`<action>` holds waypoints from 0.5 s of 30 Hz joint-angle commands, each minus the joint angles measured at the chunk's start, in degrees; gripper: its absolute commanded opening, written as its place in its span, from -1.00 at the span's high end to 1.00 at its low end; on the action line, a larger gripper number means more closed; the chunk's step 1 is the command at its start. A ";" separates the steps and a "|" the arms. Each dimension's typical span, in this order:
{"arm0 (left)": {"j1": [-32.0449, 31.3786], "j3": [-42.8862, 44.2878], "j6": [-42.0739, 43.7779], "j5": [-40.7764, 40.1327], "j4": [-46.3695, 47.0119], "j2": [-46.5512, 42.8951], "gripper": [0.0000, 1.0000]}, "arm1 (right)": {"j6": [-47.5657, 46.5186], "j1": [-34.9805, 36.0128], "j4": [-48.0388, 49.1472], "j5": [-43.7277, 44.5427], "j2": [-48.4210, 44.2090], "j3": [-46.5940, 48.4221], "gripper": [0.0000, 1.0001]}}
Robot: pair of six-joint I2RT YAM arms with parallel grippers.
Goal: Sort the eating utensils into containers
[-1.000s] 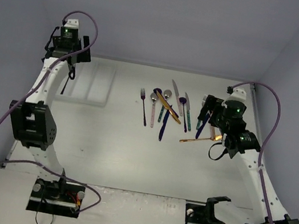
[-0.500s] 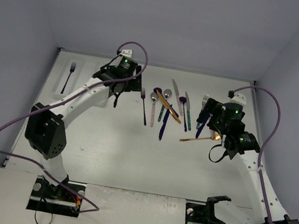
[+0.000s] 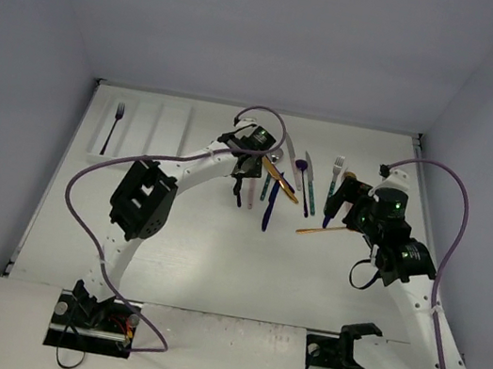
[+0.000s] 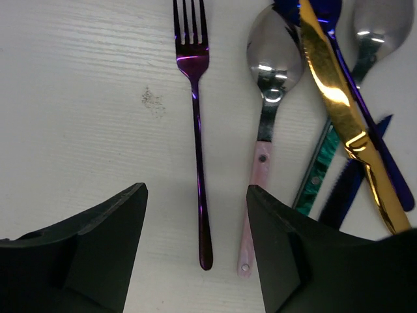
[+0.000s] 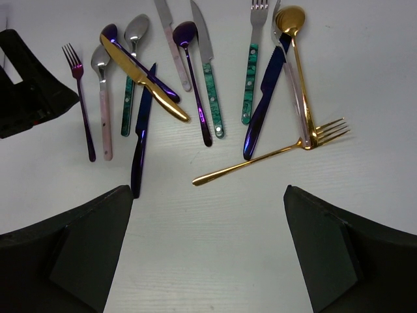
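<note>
— Well, what is taking up the most room?

— The white table [image 3: 178, 249], matte and faintly grained, is filling the overhead view. At its upper left, the flat white plastic tray [image 3: 164, 137] is lying with three long compartments side by side. A slim dark fork [image 3: 116, 123] is resting in the leftmost one.

— And the arms?

— The left gripper [image 4: 195, 195] is hanging over the left end of the loose cutlery at upper centre. Its broad black fingers [image 4: 98, 248] are standing apart, one on each side of the purple fork [image 4: 194, 117]. Gaps are showing on both sides, so they are grasping nothing. The right gripper [image 5: 207, 192] is spreading wide over bare table, below the pile in its own view, and it too is holding nothing.

— What is lying loose?

— Thin, long, glossy pieces, mostly running parallel. A gold knife [image 4: 339, 111] is slanting across the others near the top right of the left wrist view. A silver spoon with a pink riveted handle [image 4: 273, 59] is lying just right of the purple fork. A dark blue knife [image 5: 140, 137] is pointing toward the bottom of the right wrist view. A knife with a mottled teal handle [image 5: 212, 91] is lying mid-pile. At the right, a gold fork [image 5: 260, 160] is lying nearly crosswise, its neck meeting the end of a gold spoon [image 5: 296, 65].
</note>
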 commanded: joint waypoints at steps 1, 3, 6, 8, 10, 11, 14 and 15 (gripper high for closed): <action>0.60 3.91 -3.56 -5.12 -1.09 0.02 -0.13 | 0.34 0.22 1.51 -1.22 -1.63 -0.47 -1.00; 0.55 4.54 -3.54 -5.85 -1.49 1.11 -0.09 | 0.24 0.22 1.43 -1.22 -1.95 -0.81 -1.00; 0.64 5.56 -3.47 -6.69 -1.58 2.57 -0.01 | 0.17 0.16 1.43 -1.22 -2.22 -1.50 -1.00; 0.76 6.32 -3.52 -6.52 -1.75 3.73 0.03 | 0.11 0.22 1.43 -2.31 -2.33 -1.78 -1.00; 0.97 6.99 -3.80 -6.21 -1.82 5.02 0.05 | 0.08 0.22 1.43 -3.54 -2.49 -2.22 -1.00; 1.11 7.44 -3.99 -6.07 -1.80 5.58 0.06 | 0.11 0.22 1.43 -3.91 -2.60 -2.42 -1.00; 1.38 8.77 -4.64 -5.98 -1.74 6.94 0.11 | 0.25 0.22 1.43 -4.45 -3.16 -3.10 -1.00; 1.46 9.09 -4.84 -6.01 -1.78 7.41 0.13 | 0.21 0.22 1.43 -4.52 -3.34 -3.25 -1.00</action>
